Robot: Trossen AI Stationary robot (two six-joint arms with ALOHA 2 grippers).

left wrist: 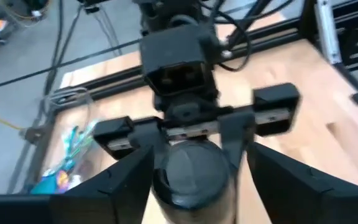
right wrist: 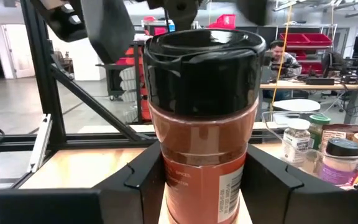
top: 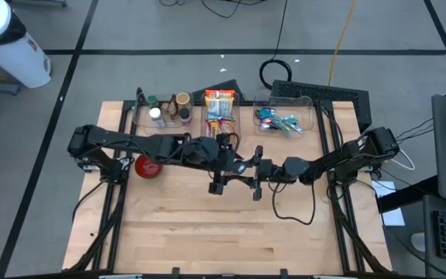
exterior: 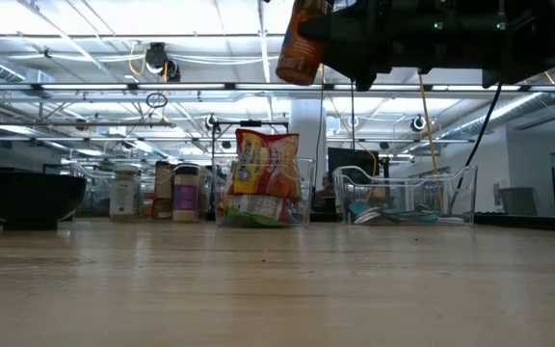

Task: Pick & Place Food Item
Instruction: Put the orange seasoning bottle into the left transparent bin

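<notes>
Gripping spice jar (right wrist: 202, 118): right gripper (right wrist: 202, 186) clamped | left gripper (left wrist: 194, 177) spread around lid

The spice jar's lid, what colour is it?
Black; the spice jar's lid shows best in the right wrist view.

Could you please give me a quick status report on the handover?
Right gripper shut on spice jar, mid-air. Left gripper open around its cap. Nothing in the way.

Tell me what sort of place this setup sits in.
Probably a robotics lab or workshop hall. The table stands on a grey floor crossed by cables, under exposed ceiling pipes, and a person sits at a workbench by red bins.
</notes>
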